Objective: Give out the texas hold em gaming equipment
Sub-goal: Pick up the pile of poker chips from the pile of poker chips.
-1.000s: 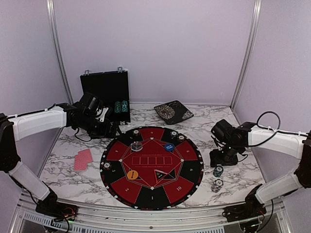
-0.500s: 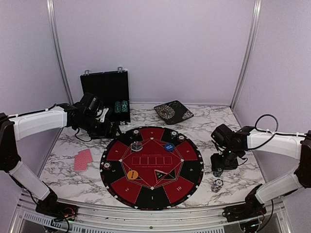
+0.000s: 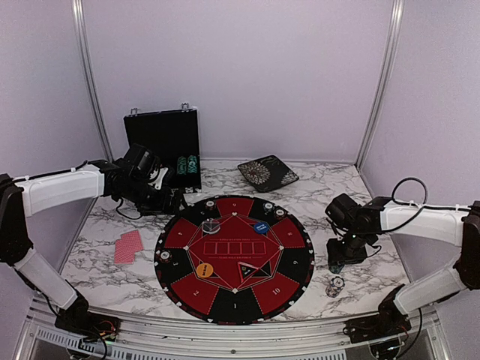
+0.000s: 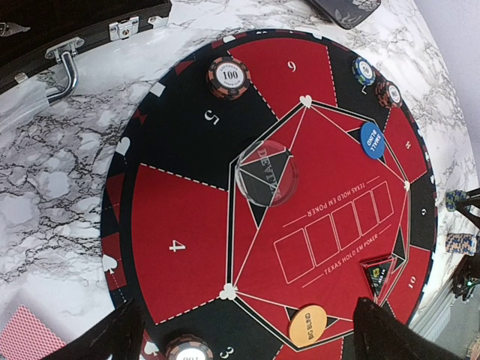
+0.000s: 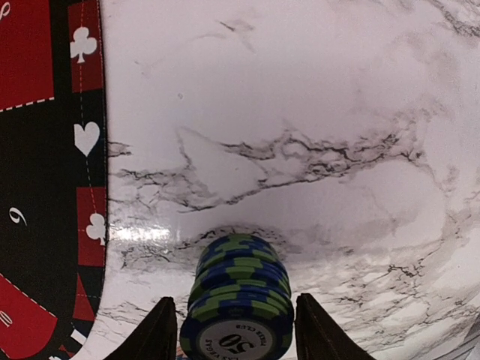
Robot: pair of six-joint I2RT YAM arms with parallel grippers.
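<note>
My right gripper [image 3: 338,258] is down over a green-and-blue chip stack [image 5: 238,300] on the marble, right of the round mat [image 3: 234,292]. Its fingers [image 5: 154,330] flank the stack closely, with a thin gap still showing, so it is half open and closing. A white-black chip stack [image 3: 334,286] stands just in front of it. On the mat lie a clear button [image 4: 266,172], a blue button [image 4: 372,139], an orange button [image 4: 308,325] and single chips [image 4: 227,77]. Red-backed cards [image 3: 128,246] lie left of the mat. My left gripper [image 4: 247,337] hovers open over the mat's back-left edge, holding nothing.
A black hinged case [image 3: 163,139] stands open at the back left with green chips [image 3: 187,164] inside it. A dark patterned box [image 3: 268,173] lies at the back centre. Walls close the cell on three sides.
My right gripper has come down and forward over the green-and-blue stack, and its jaws have narrowed around it. The left arm has not moved.
</note>
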